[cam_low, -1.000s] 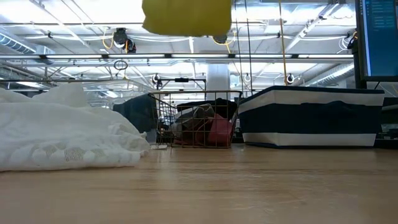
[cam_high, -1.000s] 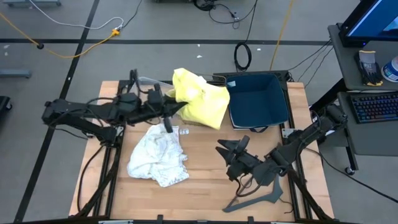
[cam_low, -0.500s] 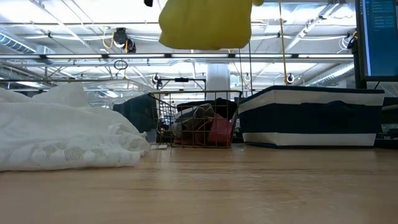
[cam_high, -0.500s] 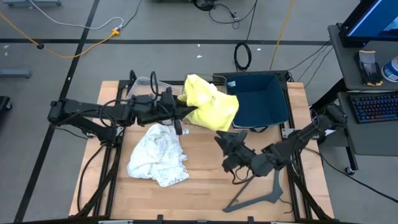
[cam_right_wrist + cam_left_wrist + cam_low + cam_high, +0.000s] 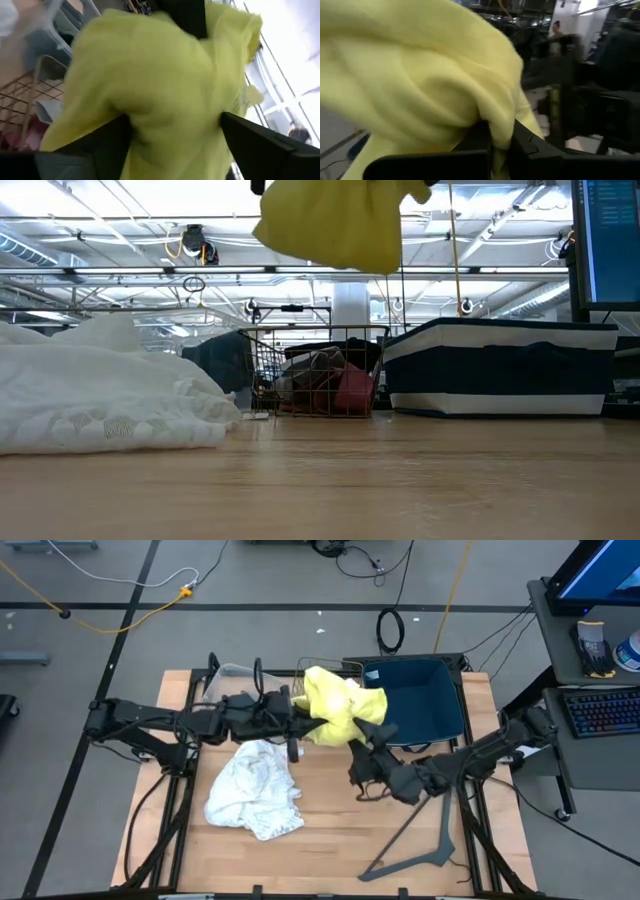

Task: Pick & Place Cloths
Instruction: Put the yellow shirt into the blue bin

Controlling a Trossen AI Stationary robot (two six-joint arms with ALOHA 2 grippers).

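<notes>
As right claw (image 5: pixel 372 743) spread, yellow cloth (image 5: pixel 337 710) seemingly shifted right.

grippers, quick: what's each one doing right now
left gripper: shut on the yellow cloth, held in the air.
right gripper: open, fingers either side of the yellow cloth.
</notes>
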